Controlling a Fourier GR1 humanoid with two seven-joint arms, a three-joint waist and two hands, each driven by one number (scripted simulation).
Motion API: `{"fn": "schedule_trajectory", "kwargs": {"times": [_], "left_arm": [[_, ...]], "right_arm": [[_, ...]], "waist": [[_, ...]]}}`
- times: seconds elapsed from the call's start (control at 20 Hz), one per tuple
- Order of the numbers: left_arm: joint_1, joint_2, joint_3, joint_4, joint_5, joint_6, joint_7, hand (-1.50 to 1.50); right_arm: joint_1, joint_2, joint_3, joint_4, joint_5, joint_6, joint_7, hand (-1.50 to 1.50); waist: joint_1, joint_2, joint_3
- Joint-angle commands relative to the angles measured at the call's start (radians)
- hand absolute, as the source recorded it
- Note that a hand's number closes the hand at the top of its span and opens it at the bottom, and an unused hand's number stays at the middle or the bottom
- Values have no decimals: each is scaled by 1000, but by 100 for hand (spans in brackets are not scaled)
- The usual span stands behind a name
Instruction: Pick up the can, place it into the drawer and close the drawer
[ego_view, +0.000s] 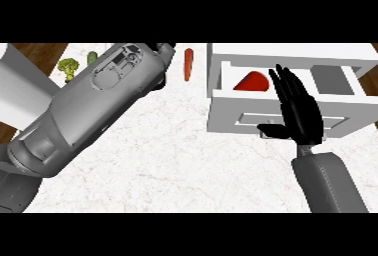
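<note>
Fingers of the right hand (301, 112) are held straight against the open drawer (229, 102), likely for pushing; the can (252, 82) lies inside, beyond them.

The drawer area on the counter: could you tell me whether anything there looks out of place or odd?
The white drawer stands open with a red object inside, presumably the can. The right hand is open against its front. A carrot and broccoli lie loose on the counter. Nothing looks spilled or damaged.
</note>
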Motion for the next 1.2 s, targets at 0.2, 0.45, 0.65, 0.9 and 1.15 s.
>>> {"fn": "schedule_trajectory", "kwargs": {"times": [0.2, 0.45, 0.65, 0.9, 1.15], "left_arm": [[46, 125, 1, -147, -13, -38, 113, -150], [149, 148, -22, -236, -35, -33, 115, -150], [152, 190, -13, -294, -51, -10, 165, -150], [228, 204, 1, -373, -54, -19, 145, -150], [309, 272, 16, -440, -61, -50, 135, -150]], "right_arm": [[-107, 43, -35, 307, 69, -147, -9, -150], [-253, -13, -132, 469, 35, -231, -57, -150], [-344, 41, -144, 594, 85, -342, -16, -150], [-519, -16, -193, 741, 101, -339, 9, -150], [-627, -45, -234, 861, 94, -380, 9, -150]], "waist": [[18, 21, 18], [30, 29, 19], [37, 29, 19], [44, 38, 19], [59, 43, 18]]}}
